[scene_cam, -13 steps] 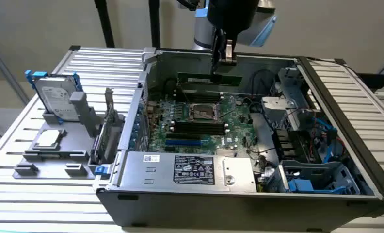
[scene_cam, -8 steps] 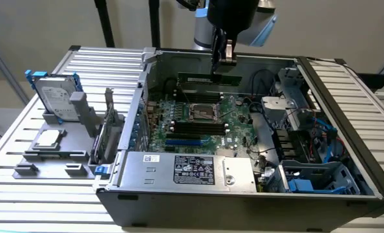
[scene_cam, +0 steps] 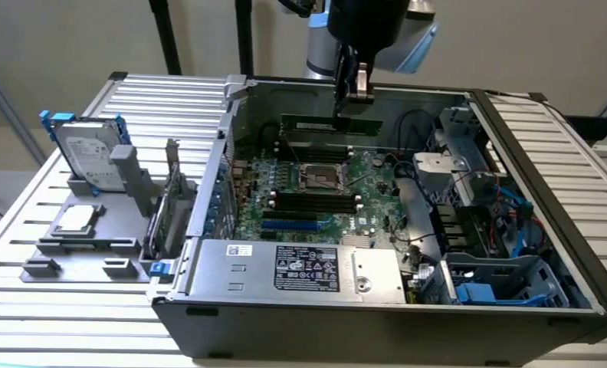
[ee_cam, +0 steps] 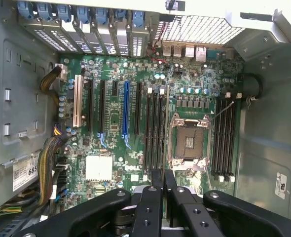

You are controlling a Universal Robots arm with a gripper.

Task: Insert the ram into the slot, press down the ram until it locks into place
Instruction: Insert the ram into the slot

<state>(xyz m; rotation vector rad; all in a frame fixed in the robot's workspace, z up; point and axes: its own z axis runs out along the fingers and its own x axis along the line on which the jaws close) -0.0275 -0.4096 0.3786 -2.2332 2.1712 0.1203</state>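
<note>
Fingers (scene_cam: 360,86) clenched on the ram's (scene_cam: 333,124) top edge | ram at upper centre of the exterior view, hanging clear above the slot (ee_cam: 155,133), unseated | judged light, stiff, fragile; grip the bare edge mid-length, not the chips.

You had the ram (scene_cam: 333,124), a thin green stick, hanging level on its long edge and clear of any socket. The gripper (scene_cam: 357,103) pinched it near the middle of its length. The slot (scene_cam: 314,201) lay among four empty, parallel black sockets; which one it was could not be told.
</note>
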